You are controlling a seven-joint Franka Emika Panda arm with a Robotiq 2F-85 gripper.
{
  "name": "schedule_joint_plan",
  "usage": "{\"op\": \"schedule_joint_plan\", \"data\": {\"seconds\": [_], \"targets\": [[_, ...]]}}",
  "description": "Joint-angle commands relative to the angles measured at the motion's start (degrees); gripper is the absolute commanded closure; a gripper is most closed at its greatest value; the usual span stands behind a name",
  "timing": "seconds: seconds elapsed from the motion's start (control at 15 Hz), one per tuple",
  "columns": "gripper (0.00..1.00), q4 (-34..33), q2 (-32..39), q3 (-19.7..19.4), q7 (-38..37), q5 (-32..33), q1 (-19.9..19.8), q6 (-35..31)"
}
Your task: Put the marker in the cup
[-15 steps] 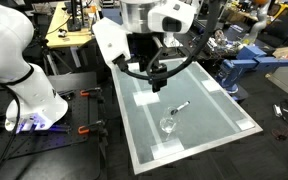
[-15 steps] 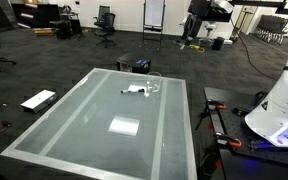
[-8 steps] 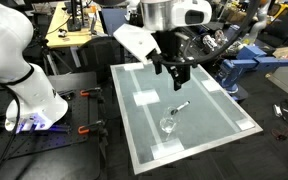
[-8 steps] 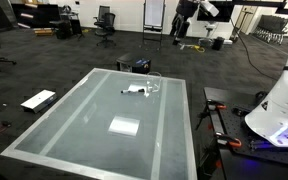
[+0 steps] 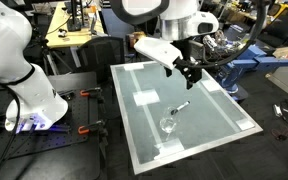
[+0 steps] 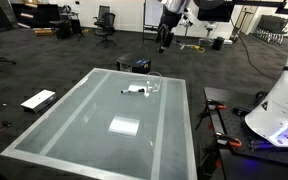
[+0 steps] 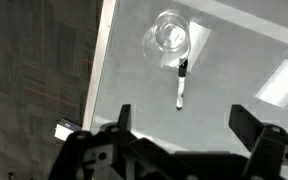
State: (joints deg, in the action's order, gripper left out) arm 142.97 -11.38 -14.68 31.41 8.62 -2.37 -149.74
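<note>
The marker (image 5: 182,106) lies flat on the glass table (image 5: 209,105), a slim stick with a dark end and a paler part. The clear cup (image 5: 168,125) stands upright just beside it, towards the table's near edge. In the wrist view the marker (image 7: 181,83) lies with its dark end pointing at the cup (image 7: 170,35), almost touching it. Both show small in an exterior view: the marker (image 6: 132,90) and the cup (image 6: 151,88). My gripper (image 5: 191,75) hangs high above the table, open and empty, its two fingers (image 7: 184,125) wide apart over the marker.
White paper patches lie on the glass (image 5: 147,97), (image 6: 124,126). A white robot base (image 5: 19,75) stands beside the table. Desks, chairs and equipment stand around the room. The table edge (image 7: 96,80) borders dark carpet.
The arm has swung across above the table and turned, and the gripper now hangs over the marker. The marker and the cup have not moved.
</note>
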Motion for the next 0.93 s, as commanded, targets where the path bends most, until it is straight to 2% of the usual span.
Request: {"op": "schedule_joint_plan", "data": {"seconds": [0.0, 0.33, 0.6, 0.87], "targets": [[0.0, -3.2, 5.7, 0.8, 5.9, -5.9, 1.4, -2.1], [0.0, -7.3, 12.6, 3.7, 11.0, -12.0, 0.5, -2.0], [0.0, -10.3, 18.6, 6.2, 10.1, -11.1, -1.1, -4.2], [0.0, -12.3, 24.9, 7.8, 6.5, -7.3, -2.6, -10.0]]}}
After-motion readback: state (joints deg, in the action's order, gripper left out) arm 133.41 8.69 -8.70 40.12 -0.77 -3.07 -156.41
